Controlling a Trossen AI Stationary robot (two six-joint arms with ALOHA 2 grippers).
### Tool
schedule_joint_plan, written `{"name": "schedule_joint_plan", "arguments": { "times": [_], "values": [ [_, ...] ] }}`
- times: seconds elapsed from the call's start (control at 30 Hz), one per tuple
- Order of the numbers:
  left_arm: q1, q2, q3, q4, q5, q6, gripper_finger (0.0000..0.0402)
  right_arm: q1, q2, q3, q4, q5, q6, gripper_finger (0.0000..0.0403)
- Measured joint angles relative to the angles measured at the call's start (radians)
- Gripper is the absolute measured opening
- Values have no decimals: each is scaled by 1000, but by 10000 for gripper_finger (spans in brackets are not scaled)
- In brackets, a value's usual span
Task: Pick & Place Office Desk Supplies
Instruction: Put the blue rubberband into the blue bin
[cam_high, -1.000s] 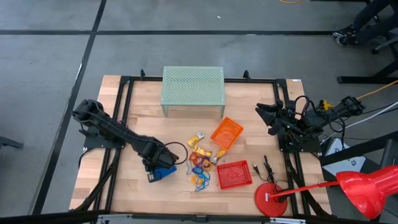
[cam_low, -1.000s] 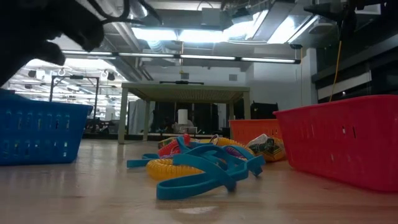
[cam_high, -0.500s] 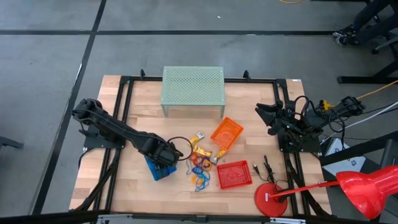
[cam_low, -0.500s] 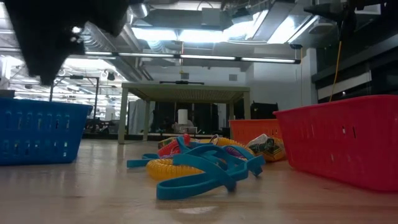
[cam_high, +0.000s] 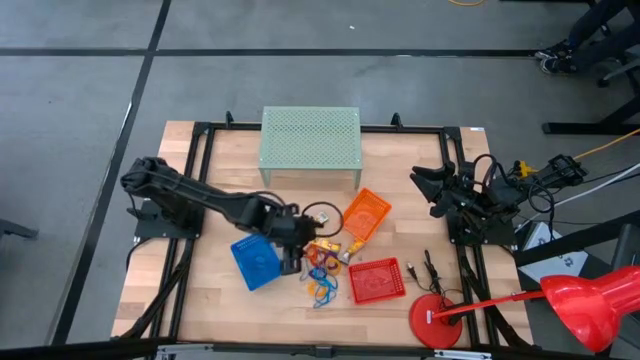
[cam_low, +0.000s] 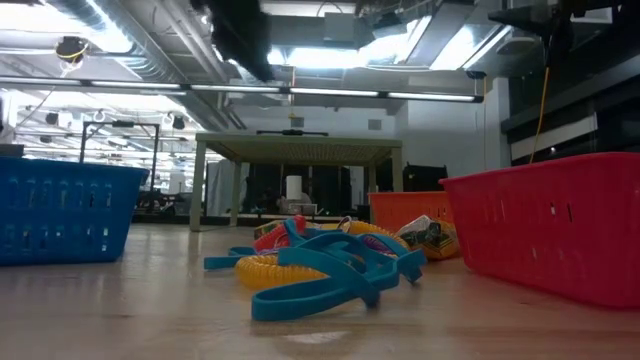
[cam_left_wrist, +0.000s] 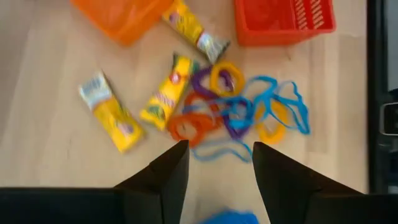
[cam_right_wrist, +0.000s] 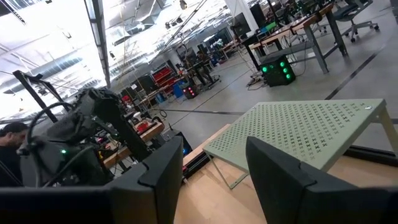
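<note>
Wooden table (cam_high: 200, 300): yellow packets (cam_left_wrist: 163, 99), print blurred, unreadable; left gripper (cam_left_wrist: 214, 158) open.

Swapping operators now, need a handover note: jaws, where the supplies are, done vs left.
Left gripper: jaws open, empty, above the near edge of the supply pile, beside the blue basket.
Right gripper: jaws open, empty, parked at the table's right edge, facing the green perforated stand.
Supplies: coloured loops tangled mid-table, yellow packets next to them, between the blue basket, orange basket and red basket.
Done: nothing visibly sorted; the red and orange baskets look empty, the blue basket's inside cannot be told.
Left: the whole pile remains to pick and place.
</note>
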Motion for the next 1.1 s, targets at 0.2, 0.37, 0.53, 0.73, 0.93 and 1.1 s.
{"name": "schedule_joint_plan", "arguments": {
  "times": [0.2,0.37,0.53,0.73,0.93,1.1],
  "values": [
    [40,116,-1,8,103,163,166,0,0,0,-16,-9,9,178],
    [39,197,-2,25,138,253,166,0,0,0,-33,-12,29,178],
    [18,239,-1,28,158,322,166,0,0,0,-40,-12,29,178],
    [2,274,-1,29,162,384,166,0,0,0,-40,-11,29,178],
    [-1,321,-1,33,157,427,166,0,0,0,-40,-10,29,178],
    [-1,348,-1,35,155,469,166,0,0,0,-41,-7,29,178]
  ]
}}
